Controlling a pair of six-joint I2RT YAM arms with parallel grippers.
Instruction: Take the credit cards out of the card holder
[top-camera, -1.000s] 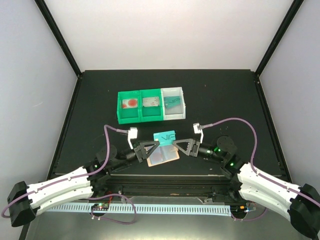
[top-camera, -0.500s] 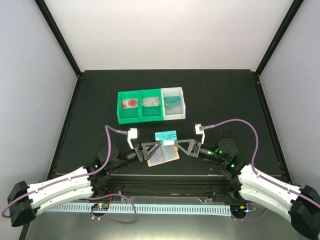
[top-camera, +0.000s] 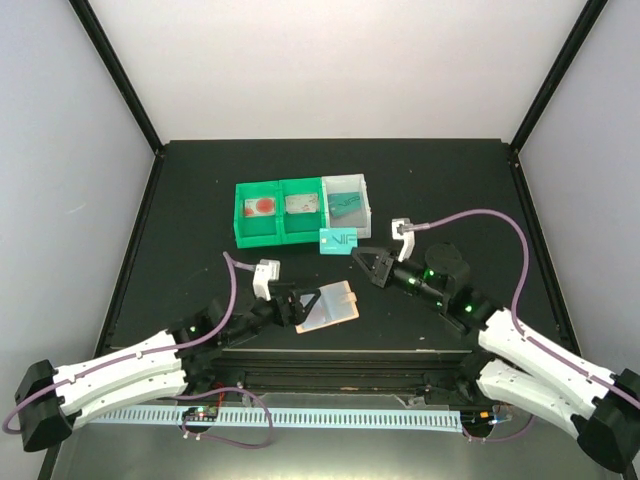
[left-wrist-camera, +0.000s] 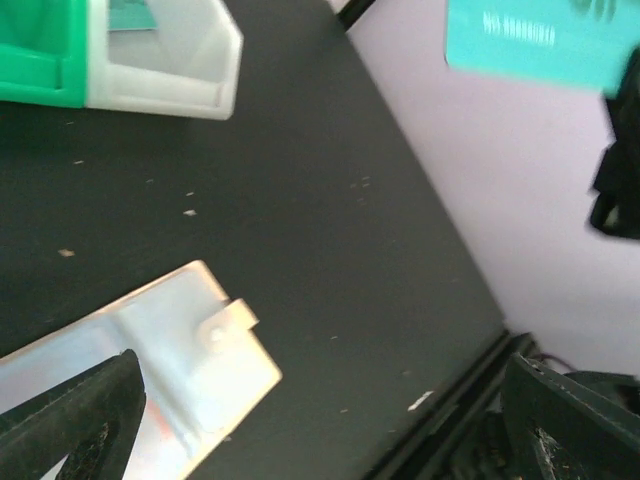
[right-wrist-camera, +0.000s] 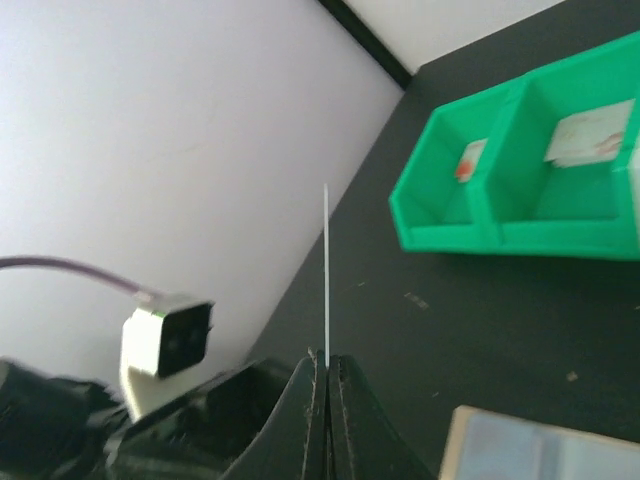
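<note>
Right jaws tight on crosswise credit card (top-camera: 338, 239)

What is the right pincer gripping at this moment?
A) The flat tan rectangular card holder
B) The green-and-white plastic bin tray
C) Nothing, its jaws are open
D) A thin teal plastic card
D: the right pincer is shut on the thin teal plastic card, seen edge-on between its fingers in the right wrist view, while the flat tan rectangular card holder lies apart from it on the table.
</note>
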